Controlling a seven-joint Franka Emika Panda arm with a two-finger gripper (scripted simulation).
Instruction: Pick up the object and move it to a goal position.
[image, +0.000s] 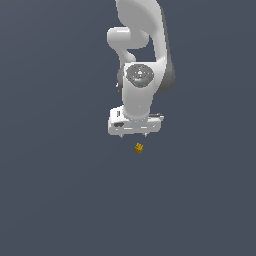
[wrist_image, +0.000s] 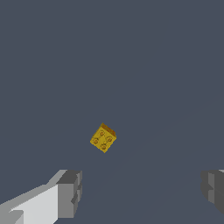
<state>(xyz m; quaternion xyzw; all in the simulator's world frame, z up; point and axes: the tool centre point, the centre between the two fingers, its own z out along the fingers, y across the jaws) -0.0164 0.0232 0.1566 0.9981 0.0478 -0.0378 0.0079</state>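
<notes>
We are hovering our gripper (image: 134, 135) with its fingers (wrist_image: 69, 192) spread wide apart, holding nothing. The cube (image: 139, 148) is lying just below it, untouched, on the grey floor (image: 60, 200).

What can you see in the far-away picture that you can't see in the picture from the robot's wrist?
Only the exterior view shows the white robot arm and the whole white gripper hanging above the cube. Only the wrist view shows the round studs on the tiny yellow-orange cube and the grey fingertips up close, spread wide apart. Both show the cube lying free on the plain dark grey-blue floor, not yet gripped.
</notes>
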